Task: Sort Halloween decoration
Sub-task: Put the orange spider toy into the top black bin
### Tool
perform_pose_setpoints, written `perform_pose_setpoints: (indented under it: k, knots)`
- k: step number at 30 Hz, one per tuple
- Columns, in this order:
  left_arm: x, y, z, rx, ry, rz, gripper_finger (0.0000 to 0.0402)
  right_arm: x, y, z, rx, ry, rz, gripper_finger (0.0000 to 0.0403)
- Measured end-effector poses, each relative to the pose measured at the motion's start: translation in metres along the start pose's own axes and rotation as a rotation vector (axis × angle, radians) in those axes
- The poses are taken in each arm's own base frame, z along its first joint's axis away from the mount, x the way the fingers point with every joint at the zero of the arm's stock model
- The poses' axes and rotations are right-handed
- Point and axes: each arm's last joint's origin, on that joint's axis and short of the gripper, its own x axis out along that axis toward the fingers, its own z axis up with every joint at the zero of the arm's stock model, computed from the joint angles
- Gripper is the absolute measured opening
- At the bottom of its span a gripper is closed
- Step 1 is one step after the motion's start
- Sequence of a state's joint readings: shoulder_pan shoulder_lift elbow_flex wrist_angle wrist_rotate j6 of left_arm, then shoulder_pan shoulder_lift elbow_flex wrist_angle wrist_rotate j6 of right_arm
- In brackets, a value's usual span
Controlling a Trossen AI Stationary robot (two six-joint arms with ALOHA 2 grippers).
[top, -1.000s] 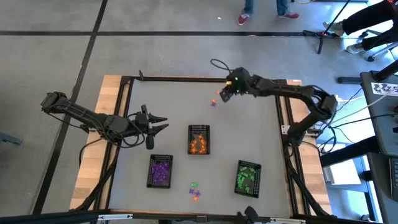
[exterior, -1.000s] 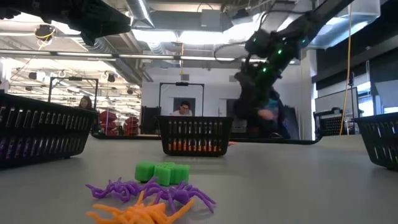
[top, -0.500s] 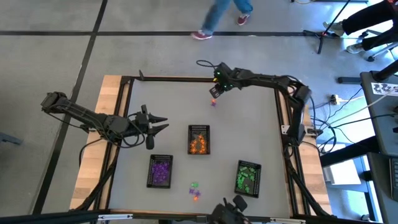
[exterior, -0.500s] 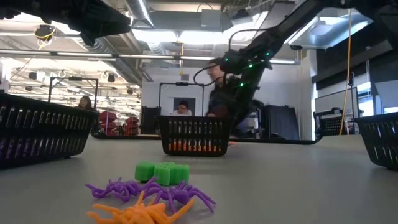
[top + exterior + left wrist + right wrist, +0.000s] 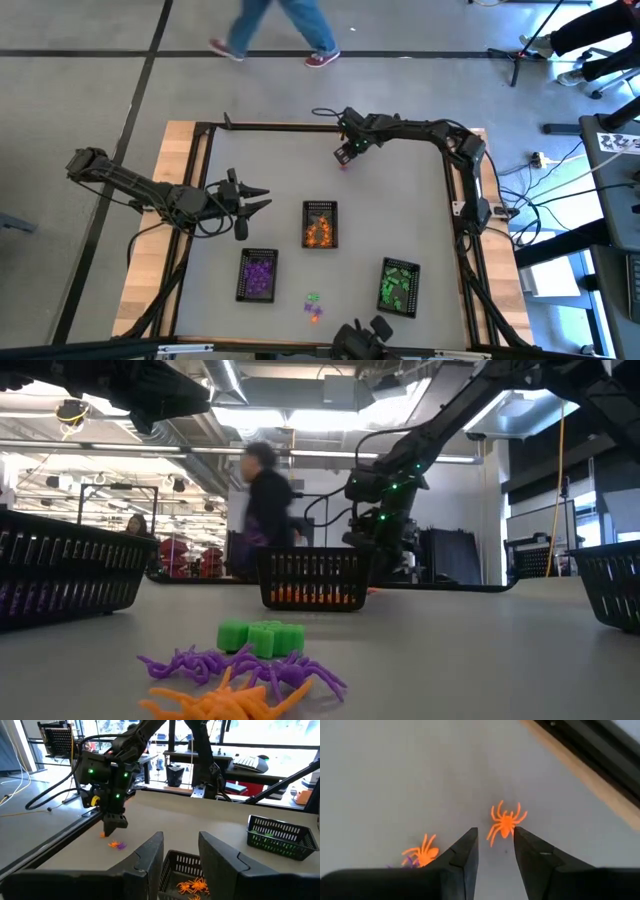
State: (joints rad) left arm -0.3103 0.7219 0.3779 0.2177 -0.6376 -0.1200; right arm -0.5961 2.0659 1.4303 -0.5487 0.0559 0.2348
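While poised over two orange spiders (image 5: 505, 824), right gripper (image 5: 494, 851) partly open, empty; left gripper (image 5: 180, 851) open, idle.

three black mesh trays (image 5: 320, 224), two robot arms (image 5: 150, 190), one person walking (image 5: 275, 25)

Two orange spiders (image 5: 505, 824) lie flat near the table's far edge (image 5: 300, 127); purple, green and orange trinkets (image 5: 245, 670) lie heaped opposite.
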Motion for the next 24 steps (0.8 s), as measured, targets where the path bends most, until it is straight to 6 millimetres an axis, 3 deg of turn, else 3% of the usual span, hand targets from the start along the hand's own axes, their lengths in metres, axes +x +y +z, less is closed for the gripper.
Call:
perform_pose_setpoints:
  k: [7, 16, 21, 24]
  knots:
    - [0.000, 0.000, 0.000, -0.001, 0.000, 0.000, 0.0115, 0.011, -0.001, -0.006, -0.007, 0.067, -0.011, 0.0109]
    - [0.000, 0.000, 0.000, -0.001, -0.001, 0.000, 0.0115, 0.011, 0.000, -0.007, -0.044, 0.072, -0.010, 0.0008]
    - [0.000, 0.000, 0.000, 0.000, 0.000, 0.000, 0.0115, -0.004, 0.005, -0.016, -0.088, 0.123, -0.068, 0.0007]
    - [0.000, 0.000, 0.000, 0.000, 0.000, 0.000, 0.0115, -0.025, 0.015, -0.019, -0.130, 0.112, -0.116, 0.0004]
